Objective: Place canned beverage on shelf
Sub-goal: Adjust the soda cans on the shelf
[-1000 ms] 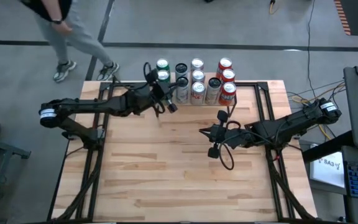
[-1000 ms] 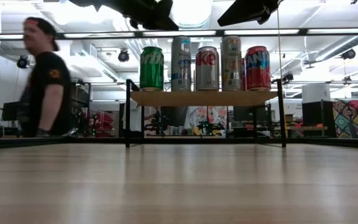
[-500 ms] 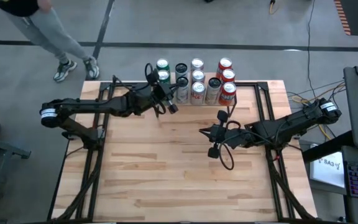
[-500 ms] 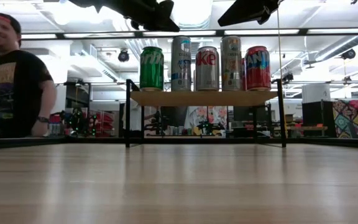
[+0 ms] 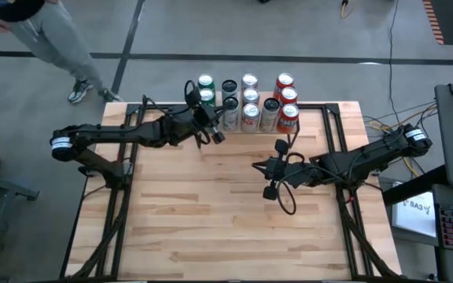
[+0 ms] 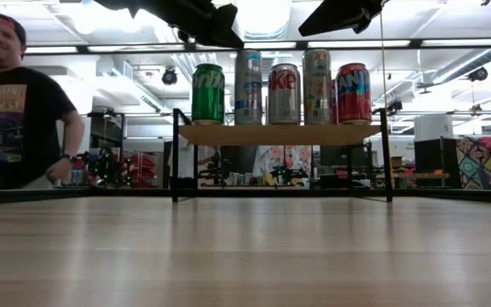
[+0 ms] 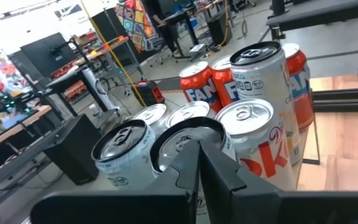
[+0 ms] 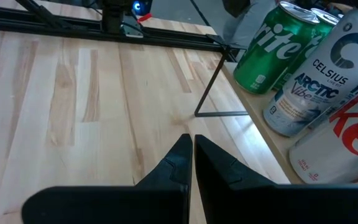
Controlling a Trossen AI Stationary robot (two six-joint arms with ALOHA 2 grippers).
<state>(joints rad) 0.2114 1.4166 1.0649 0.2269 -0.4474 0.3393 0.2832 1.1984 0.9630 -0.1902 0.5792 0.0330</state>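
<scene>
the shelf (image 5: 246,110) top is almost wholly covered by cans (image 5: 249,99) from above; in the low view both arms are cut off by the upper edge, their gripper fingers in sight, and the person (image 6: 11,102) is cropped at the left edge

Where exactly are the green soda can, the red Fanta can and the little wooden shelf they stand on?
Green soda can (image 6: 208,94), low view, middle of its side.
Red Fanta can (image 6: 354,93), low view, middle of its label.
Small wooden shelf with black legs (image 6: 280,135), low view, front edge of its board.
</scene>
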